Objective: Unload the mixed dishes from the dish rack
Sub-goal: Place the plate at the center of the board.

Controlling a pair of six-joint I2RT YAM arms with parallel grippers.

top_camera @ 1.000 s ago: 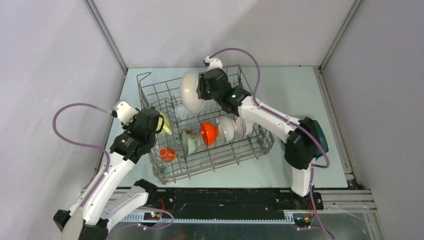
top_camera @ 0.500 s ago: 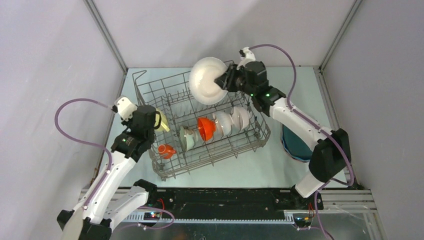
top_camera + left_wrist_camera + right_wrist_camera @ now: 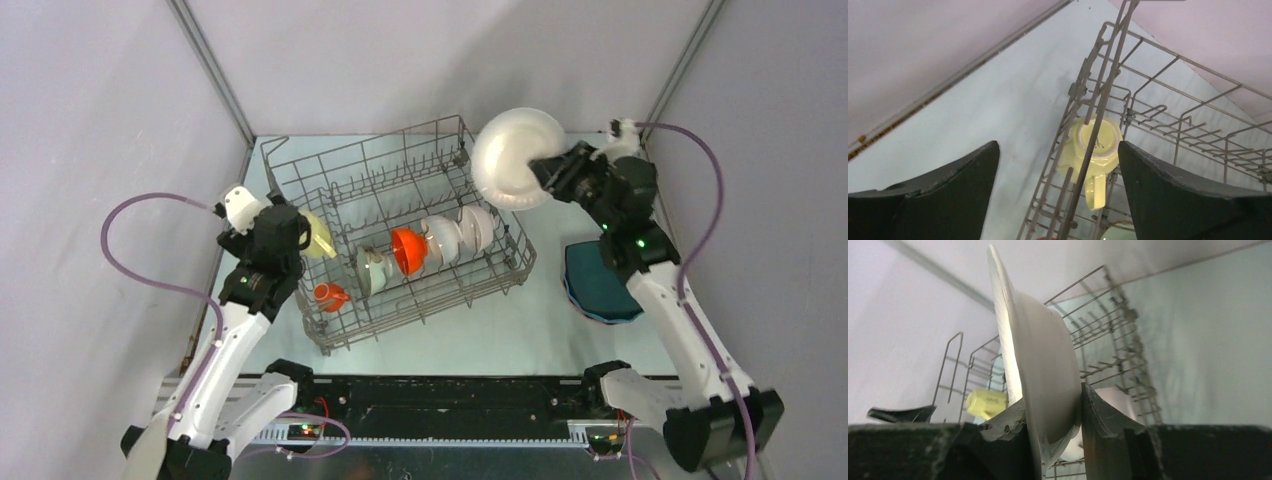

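Currently partway.
- Dish rack (image 3: 372, 185): table centre, nearer left edge.
- Already out: blue plate stack (image 3: 600, 285), table's right edge.
- White plate (image 3: 515, 158): aloft beyond rack's far right corner, right gripper (image 3: 553, 172) clamped on rim.
- Not yet unloaded, in rack: yellow cup (image 3: 1095, 145), orange mug (image 3: 328, 296), green bowl (image 3: 375, 272), orange bowl (image 3: 410, 250), white bowls (image 3: 460, 232).
- Left gripper (image 3: 1058, 150): jaws apart above cup, holding nothing.

A white plate (image 3: 512, 160) is held upright beside the wire rack (image 3: 390, 185); bowls (image 3: 448, 235), an orange mug (image 3: 328, 295) and a yellow cup (image 3: 318, 238) are racked.
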